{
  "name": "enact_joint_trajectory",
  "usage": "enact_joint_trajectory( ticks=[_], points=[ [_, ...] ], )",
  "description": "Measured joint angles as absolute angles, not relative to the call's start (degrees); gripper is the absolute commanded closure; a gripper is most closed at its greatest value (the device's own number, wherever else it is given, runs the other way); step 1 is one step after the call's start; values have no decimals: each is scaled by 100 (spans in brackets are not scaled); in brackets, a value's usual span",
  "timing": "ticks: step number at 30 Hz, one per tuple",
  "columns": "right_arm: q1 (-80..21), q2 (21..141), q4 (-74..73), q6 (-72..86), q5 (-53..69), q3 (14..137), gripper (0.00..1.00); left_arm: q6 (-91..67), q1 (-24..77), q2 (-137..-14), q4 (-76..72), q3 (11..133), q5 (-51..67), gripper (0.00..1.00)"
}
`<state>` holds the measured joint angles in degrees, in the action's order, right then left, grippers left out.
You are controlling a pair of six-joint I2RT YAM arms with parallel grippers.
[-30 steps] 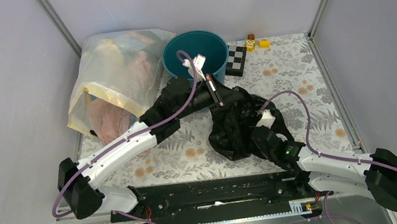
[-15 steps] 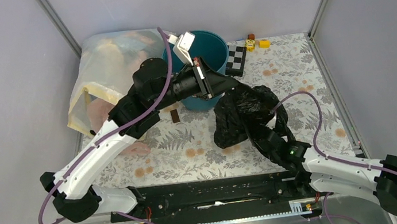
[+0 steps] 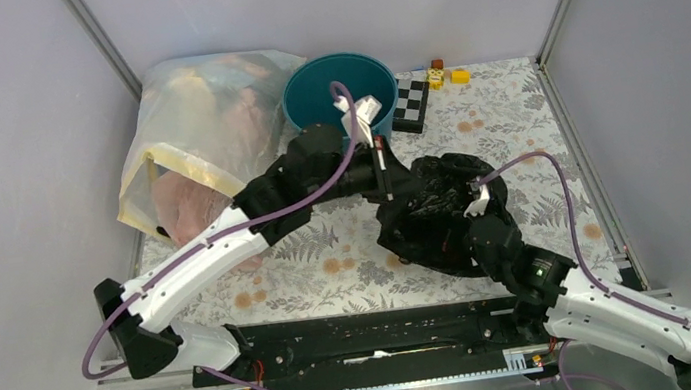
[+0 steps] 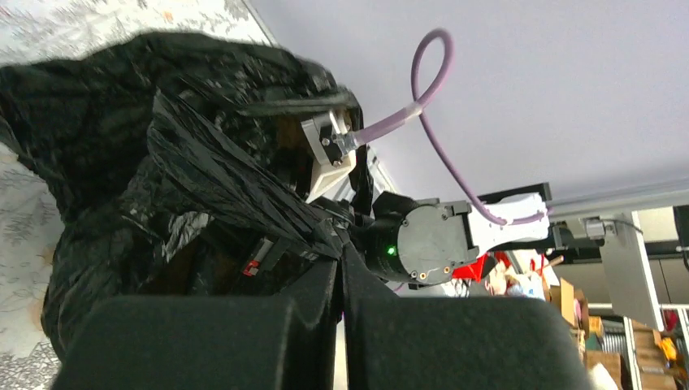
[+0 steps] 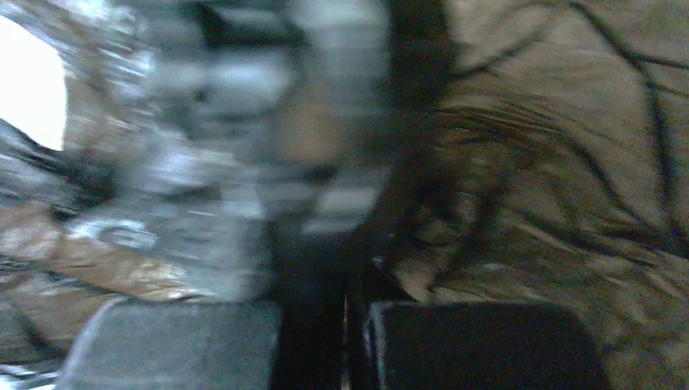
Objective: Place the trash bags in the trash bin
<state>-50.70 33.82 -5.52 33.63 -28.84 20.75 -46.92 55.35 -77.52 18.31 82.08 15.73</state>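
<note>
A: Where is the trash bag?

B: Hanging crumpled and glossy black above the desk, right of the middle; it is outside the trash bin, near the bin's front-right side; the bin stands upright at the far edge, mouth up.

A: And the left pincer?

B: Its two dark pads are pressed almost together, with a thin sheet of the black film pinched between them; from above, that arm reaches across from the left, passes in front of the bin and ends at the bag's upper left edge.

A: The right pincer?

B: Its own camera is badly blurred; the two fingers stand close, and a dark fold fills the narrow gap between them, so it reads as clamped on the bag; from above, the arm comes up from the near right corner and its tip is buried in the bag's near right side.

A: So both grip the one bag?

B: Yes, from opposite sides; the left wrist camera looks past the black folds at the right arm's wrist, where a green light shows.

A: What is on the desk?

B: A big translucent bag of clothes just left of the bin; a checkered board just right of it; small blocks beyond that, by the far wall.
</note>
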Motion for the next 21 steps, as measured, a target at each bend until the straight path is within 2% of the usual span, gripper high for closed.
enact_joint_trajectory(
  ticks=[4, 13, 18, 21],
  points=[
    [-5070, 3599, -220, 3055, -2838, 2108, 100, -4694, 5736, -8031, 1754, 8202, 1719, 100],
    [-5068, 5015, -183, 3210, -3507, 2491, 100, -4803, 5813, -8044, 1273, 8036, 1870, 100],
    [-4897, 5599, 327, 2936, -3116, 2491, 100, -4982, 5811, -8027, 974, 7946, 2139, 100],
    [-4416, 5887, 508, 2873, -2687, 2491, 100, -5059, 5811, -8014, 862, 7946, 2239, 100]
  ],
)
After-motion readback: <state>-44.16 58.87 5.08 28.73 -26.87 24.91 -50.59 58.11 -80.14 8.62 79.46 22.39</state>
